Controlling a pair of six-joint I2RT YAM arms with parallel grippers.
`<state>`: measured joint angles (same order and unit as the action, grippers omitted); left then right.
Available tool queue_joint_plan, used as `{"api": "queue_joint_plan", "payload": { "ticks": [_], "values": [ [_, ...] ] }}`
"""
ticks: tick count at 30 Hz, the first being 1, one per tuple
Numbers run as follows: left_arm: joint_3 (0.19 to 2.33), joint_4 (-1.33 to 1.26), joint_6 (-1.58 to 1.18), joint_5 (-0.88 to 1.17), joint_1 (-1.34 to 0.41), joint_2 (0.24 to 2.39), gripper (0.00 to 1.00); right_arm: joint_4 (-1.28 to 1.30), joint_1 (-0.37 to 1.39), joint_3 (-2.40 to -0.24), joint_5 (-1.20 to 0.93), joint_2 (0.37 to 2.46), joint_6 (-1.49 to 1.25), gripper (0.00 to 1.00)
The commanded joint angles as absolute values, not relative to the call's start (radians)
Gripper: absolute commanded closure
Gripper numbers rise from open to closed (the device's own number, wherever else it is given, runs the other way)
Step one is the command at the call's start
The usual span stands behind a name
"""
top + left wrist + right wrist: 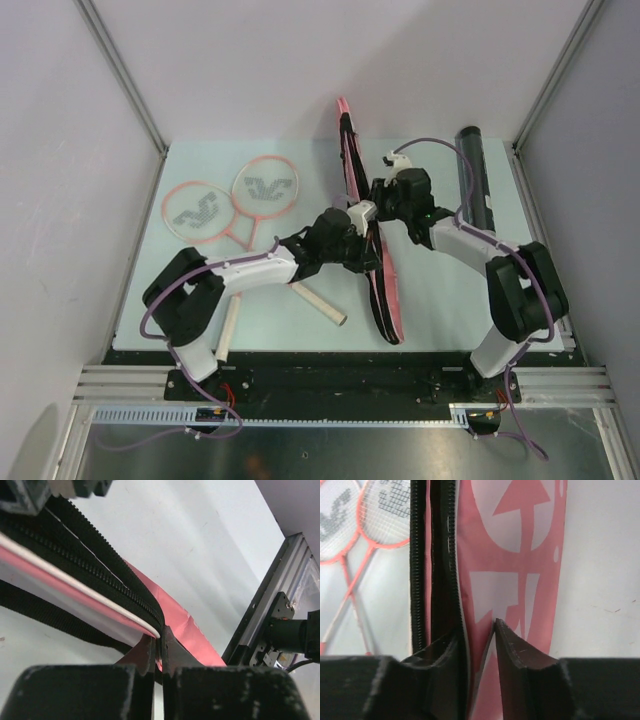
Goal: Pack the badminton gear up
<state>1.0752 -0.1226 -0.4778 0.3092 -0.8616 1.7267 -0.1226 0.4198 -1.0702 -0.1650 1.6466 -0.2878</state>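
The pink racket bag (386,292) stands on its edge in the middle of the table, running from the back to the front. My left gripper (358,243) is shut on its zipper edge; in the left wrist view the gripper (160,646) pinches the pink fabric (186,625) beside the black zipper (107,567). My right gripper (383,203) is closing on the bag's other flap; in the right wrist view the gripper (477,632) has that flap (520,555) between its fingers. Two pink-framed rackets (265,187) lie crossed at the back left. A black tube (474,175) lies at the back right. No shuttlecocks show.
The rackets' white handles (320,304) reach toward the front under my left arm. The rackets also show in the right wrist view (380,510). A black and aluminium rail (340,358) runs along the table's front edge and also shows in the left wrist view (260,615). White walls close in both sides.
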Motion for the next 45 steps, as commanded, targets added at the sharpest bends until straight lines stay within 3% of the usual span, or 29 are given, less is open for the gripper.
{"api": "queue_joint_plan", "payload": {
  "ticks": [1, 2, 3, 4, 8, 11, 16, 18, 19, 21, 22, 23, 27, 31, 34, 37, 45],
  "values": [
    [1.034, -0.152, -0.465, 0.269, -0.865, 1.632, 0.98, -0.187, 0.410, -1.123, 0.000, 1.695, -0.219, 0.77],
    [1.008, -0.152, -0.471, 0.244, -0.864, 1.605, 0.93, -0.163, 0.403, -1.132, 0.000, 1.695, -0.224, 0.93],
    [0.993, -0.152, -0.497, 0.220, -0.864, 1.591, 0.88, -0.141, 0.399, -1.144, -0.008, 1.671, -0.251, 0.99],
    [0.976, -0.152, -0.512, 0.172, -0.861, 1.580, 0.82, -0.123, 0.394, -1.144, -0.012, 1.649, -0.270, 1.00],
    [0.931, -0.152, -0.549, 0.140, -0.828, 1.545, 0.44, 0.050, 0.406, -1.144, -0.014, 1.549, -0.345, 1.00],
    [0.956, -0.149, -0.551, 0.137, -0.809, 1.565, 0.36, 0.153, 0.426, -1.140, 0.049, 1.496, -0.379, 1.00],
    [1.061, -0.120, -0.566, 0.169, -0.793, 1.653, 0.33, 0.199, 0.446, -1.121, 0.167, 1.425, -0.396, 1.00],
    [1.115, -0.118, -0.561, 0.173, -0.793, 1.675, 0.23, 0.193, 0.434, -1.114, 0.164, 1.416, -0.394, 1.00],
    [1.130, -0.107, -0.552, 0.158, -0.793, 1.701, 0.24, 0.195, 0.430, -1.112, 0.160, 1.414, -0.400, 1.00],
    [1.190, -0.059, -0.525, 0.129, -0.778, 1.739, 0.40, 0.189, 0.419, -1.085, 0.170, 1.394, -0.432, 1.00],
    [1.209, -0.045, -0.523, 0.126, -0.769, 1.756, 0.49, 0.181, 0.407, -1.071, 0.182, 1.384, -0.442, 1.00],
    [1.229, -0.035, -0.526, 0.126, -0.741, 1.782, 0.65, 0.151, 0.399, -1.051, 0.190, 1.373, -0.449, 1.00],
    [1.238, -0.026, -0.515, 0.084, -0.693, 1.801, 0.76, 0.100, 0.333, -0.986, 0.141, 1.358, -0.434, 1.00],
    [1.236, -0.018, -0.505, 0.142, -0.686, 1.775, 0.38, 0.042, 0.270, -0.931, 0.091, 1.351, -0.396, 1.00],
    [1.186, -0.018, -0.511, 0.181, -0.687, 1.686, 0.28, 0.009, 0.253, -0.908, 0.041, 1.353, -0.361, 1.00],
    [1.114, -0.008, -0.529, 0.175, -0.678, 1.545, 0.23, 0.009, 0.253, -0.899, 0.028, 1.356, -0.356, 1.00],
    [0.922, 0.186, -0.533, 0.215, -0.508, 1.253, 0.27, -0.035, 0.252, -0.897, 0.018, 1.370, -0.368, 1.00]
  ]
}}
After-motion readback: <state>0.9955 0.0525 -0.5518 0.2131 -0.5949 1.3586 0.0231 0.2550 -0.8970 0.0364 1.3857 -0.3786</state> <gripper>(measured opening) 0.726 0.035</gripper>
